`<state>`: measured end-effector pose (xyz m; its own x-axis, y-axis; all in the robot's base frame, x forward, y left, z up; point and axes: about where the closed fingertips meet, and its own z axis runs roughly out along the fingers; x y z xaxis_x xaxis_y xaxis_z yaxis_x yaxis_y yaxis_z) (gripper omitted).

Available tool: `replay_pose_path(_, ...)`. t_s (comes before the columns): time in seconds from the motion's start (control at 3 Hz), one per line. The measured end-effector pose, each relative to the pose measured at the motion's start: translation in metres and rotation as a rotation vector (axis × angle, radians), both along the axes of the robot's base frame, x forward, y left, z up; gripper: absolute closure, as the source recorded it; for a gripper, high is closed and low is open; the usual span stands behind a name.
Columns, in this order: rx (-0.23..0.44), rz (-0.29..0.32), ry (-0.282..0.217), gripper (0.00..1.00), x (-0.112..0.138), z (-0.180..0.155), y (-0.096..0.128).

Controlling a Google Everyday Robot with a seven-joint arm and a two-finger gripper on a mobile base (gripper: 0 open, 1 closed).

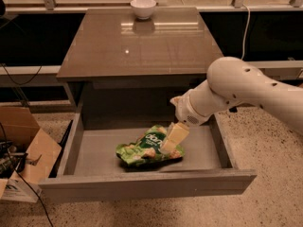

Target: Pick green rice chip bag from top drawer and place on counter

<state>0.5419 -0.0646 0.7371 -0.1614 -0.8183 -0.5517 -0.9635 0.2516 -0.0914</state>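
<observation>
The green rice chip bag (144, 149) lies flat in the middle of the open top drawer (147, 183), a light-green foil bag with a dark round logo. My gripper (173, 138) hangs from the white arm on the right and reaches down into the drawer, its pale tip over the bag's right end. The counter (142, 44) is the glossy grey-brown tabletop above and behind the drawer.
A white bowl (143, 7) stands at the counter's far edge. A cardboard box (23, 148) and cables sit on the floor to the left of the drawer. A speckled floor lies to the right.
</observation>
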Motion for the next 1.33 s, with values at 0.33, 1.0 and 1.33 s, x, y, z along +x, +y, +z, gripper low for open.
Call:
replay_pose_path(0.33, 0.047, -0.008, 0.004, 0.00, 0.020, -0.039, 0.010)
replay_pose_path(1.0, 0.118, 0.032, 0.096, 0.00, 0.009, -0.096, 0.044)
replay_pose_path(1.33, 0.183, 0.054, 0.121, 0.19, -0.003, -0.101, 0.064)
